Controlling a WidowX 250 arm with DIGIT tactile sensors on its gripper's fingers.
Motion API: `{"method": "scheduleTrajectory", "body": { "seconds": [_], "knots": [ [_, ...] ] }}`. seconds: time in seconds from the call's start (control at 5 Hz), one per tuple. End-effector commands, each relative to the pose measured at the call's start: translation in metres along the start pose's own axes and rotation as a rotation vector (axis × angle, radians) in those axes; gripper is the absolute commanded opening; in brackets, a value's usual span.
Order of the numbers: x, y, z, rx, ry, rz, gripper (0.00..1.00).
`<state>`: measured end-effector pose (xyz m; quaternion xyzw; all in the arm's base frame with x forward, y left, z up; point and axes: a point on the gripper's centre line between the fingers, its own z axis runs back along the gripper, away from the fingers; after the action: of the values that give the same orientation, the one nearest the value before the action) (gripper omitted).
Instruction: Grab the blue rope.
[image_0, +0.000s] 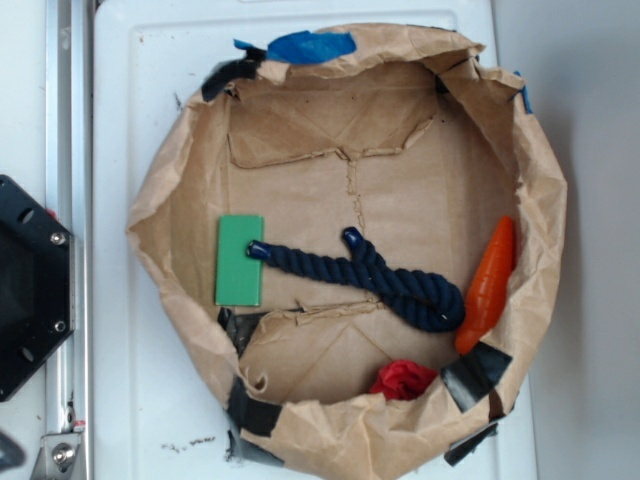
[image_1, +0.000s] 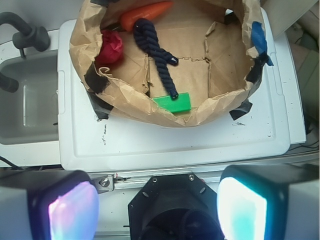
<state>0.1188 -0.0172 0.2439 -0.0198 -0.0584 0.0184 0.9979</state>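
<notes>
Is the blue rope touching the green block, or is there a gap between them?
Touching. In the exterior view, one sealed end of the blue rope lies over the right edge of the green block, no gap. The wrist view shows that end resting on the block.

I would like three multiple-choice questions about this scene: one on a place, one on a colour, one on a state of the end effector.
1. Where does one end of the blue rope lie?
A. on the green block
B. outside the paper bag
C. on the red cloth

2. What colour is the carrot-shaped toy?
A. yellow
B. orange
C. white

3. The end effector is:
A. clamped on the rope
B. open, away from the bag
C. inside the bag

Answers: 1 A, the rope tip overlaps the block's edge. 2 B, it is plainly orange. 3 B, the wrist view shows its fingers apart, holding nothing.
</notes>
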Motion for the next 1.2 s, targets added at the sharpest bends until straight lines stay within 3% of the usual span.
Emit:
{"method": "scheduleTrajectory", "body": {
  "seconds": [0.0, 0.4, 0.8, 1.0],
  "knots": [
    [0.000, 0.000, 0.000, 0.000, 0.000, 0.000, 1.00],
    [0.058, 0.007, -0.026, 0.006, -0.031, -0.144, 1.00],
    [0.095, 0.021, -0.047, -0.032, -0.044, -0.323, 1.00],
    [0.107, 0.012, -0.073, -0.066, -0.031, -0.408, 1.00]
  ]
}}
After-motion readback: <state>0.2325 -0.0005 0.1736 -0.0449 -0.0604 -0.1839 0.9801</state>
